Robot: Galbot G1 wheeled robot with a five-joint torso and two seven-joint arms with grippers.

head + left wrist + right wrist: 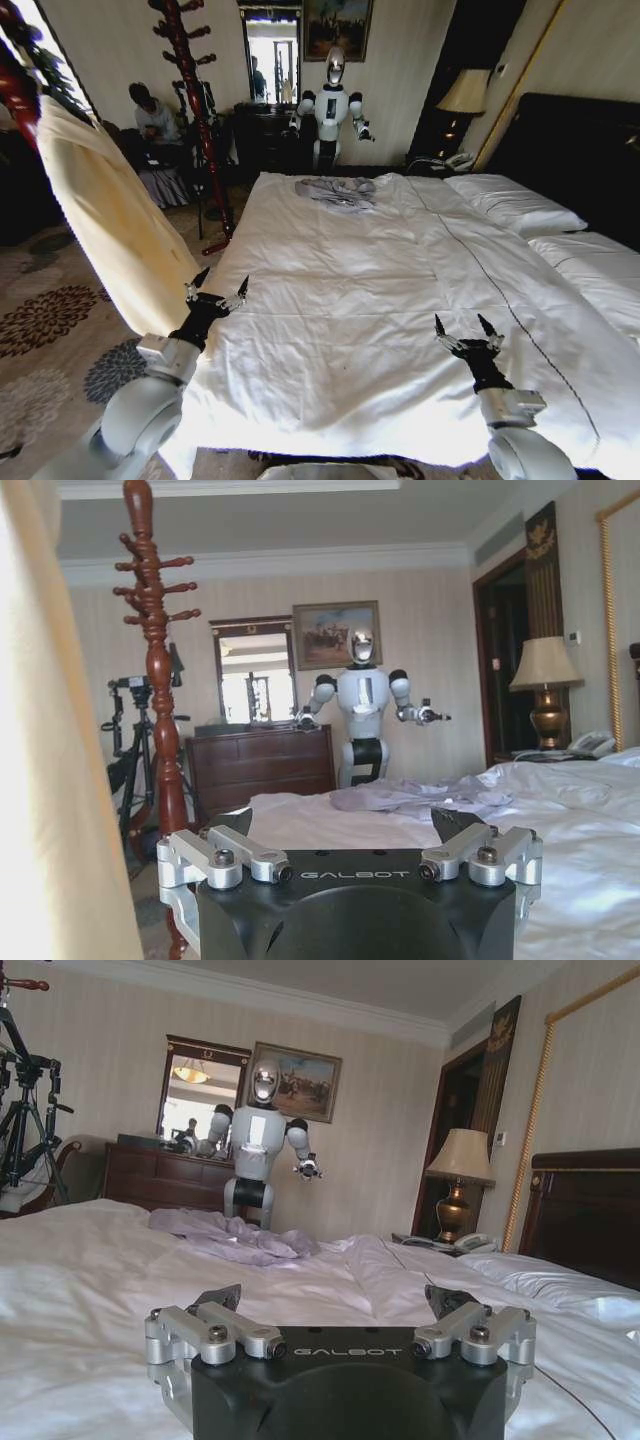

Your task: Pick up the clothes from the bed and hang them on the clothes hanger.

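The clothes [110, 220], a pale cream garment, hang down at the left of the bed [350, 300], off the duvet. Their top reaches a dark red wooden piece [15, 85] at the view's upper corner. The clothes hanger is hidden there. My left gripper [222, 285] is open at the bed's left edge, just beside the garment's lower end and holding nothing. In the left wrist view the cream cloth [50, 740] fills one side next to the open left gripper [345, 825]. My right gripper [460, 325] hovers open over the duvet near the front right, also seen as right gripper [330, 1298].
A smaller grey-blue garment [337, 190] lies crumpled at the bed's far end. A dark red coat stand [190, 60] rises beyond the bed's left corner. Another robot [332, 105] stands by a dresser. Pillows [515, 205] and a dark headboard [580, 150] are at right.
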